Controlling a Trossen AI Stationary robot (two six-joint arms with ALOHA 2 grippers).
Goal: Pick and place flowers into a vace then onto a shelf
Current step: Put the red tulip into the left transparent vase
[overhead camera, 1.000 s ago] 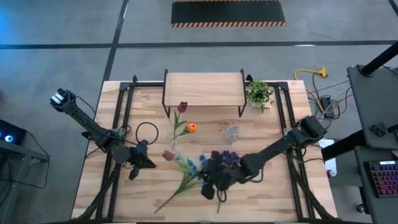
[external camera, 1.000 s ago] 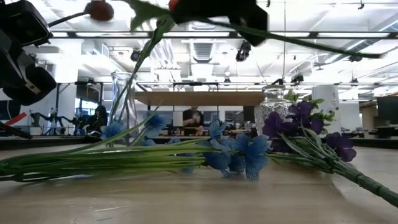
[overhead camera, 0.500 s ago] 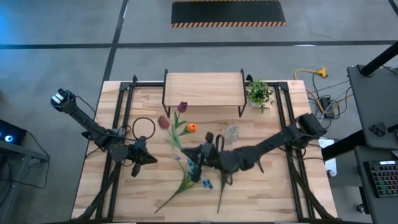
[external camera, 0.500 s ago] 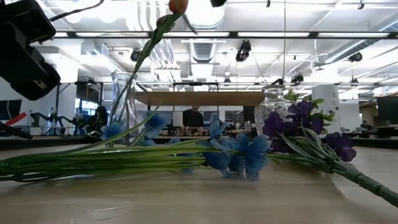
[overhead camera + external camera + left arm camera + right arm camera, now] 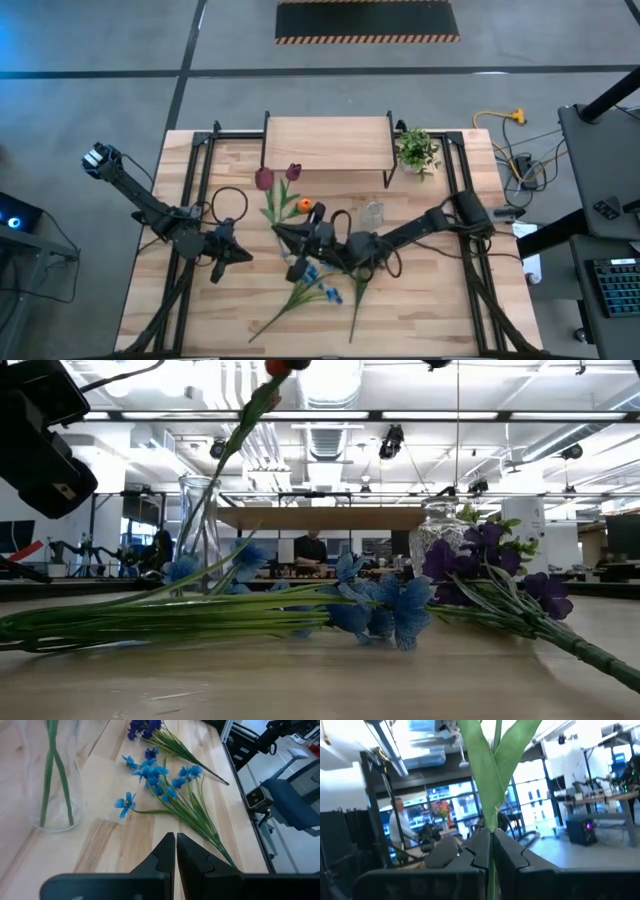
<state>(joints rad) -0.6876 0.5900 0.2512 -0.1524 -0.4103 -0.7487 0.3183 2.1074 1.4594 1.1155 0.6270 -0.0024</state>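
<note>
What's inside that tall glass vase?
The glass vase holds two green stems. Their blossoms rise beyond the left wrist view, and the low view cannot show which blooms belong to them.

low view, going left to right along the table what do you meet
Tall clear vase holding green stems → blue flower spray lying on the table → small cut-glass vase farther back → purple bunch, its stem running off to the right.
</note>
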